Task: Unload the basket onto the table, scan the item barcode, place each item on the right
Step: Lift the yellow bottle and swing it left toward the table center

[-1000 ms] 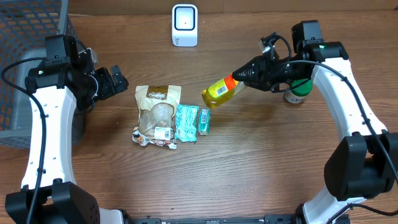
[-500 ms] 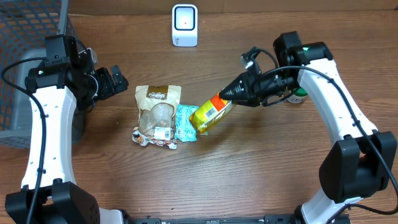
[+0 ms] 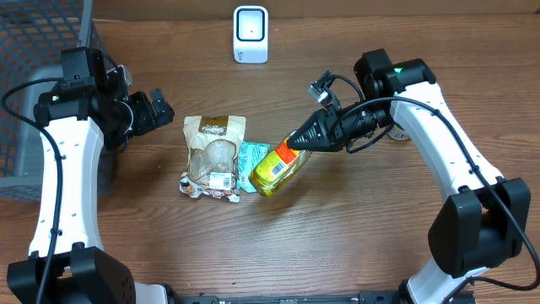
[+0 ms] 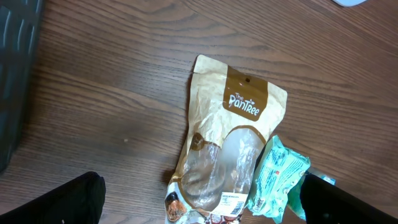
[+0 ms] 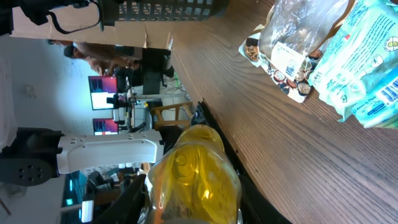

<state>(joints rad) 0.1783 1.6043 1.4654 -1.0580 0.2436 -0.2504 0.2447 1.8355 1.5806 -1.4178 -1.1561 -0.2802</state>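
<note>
The yellow plastic bottle with a red cap (image 3: 274, 169) hangs over the brown wooden worktop (image 3: 354, 228), near its middle. The long axis runs diagonally: the cap points up-right and the base down-left, over the teal packet (image 3: 247, 157). The right arm reaches in from the right with the right pincer (image 3: 305, 139) clamped on the cap end. The left arm stands at the left, and the left pincer (image 3: 162, 110) is spread wide and aims at the brown pouch (image 3: 213, 150).

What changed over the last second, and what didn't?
The right gripper, still clamped on the yellow plastic bottle with the orange cap, swung it leftward and nearer the robot, over the teal wrapped packets. The open left gripper, brown snack pouch and white scanner stayed put.
</note>
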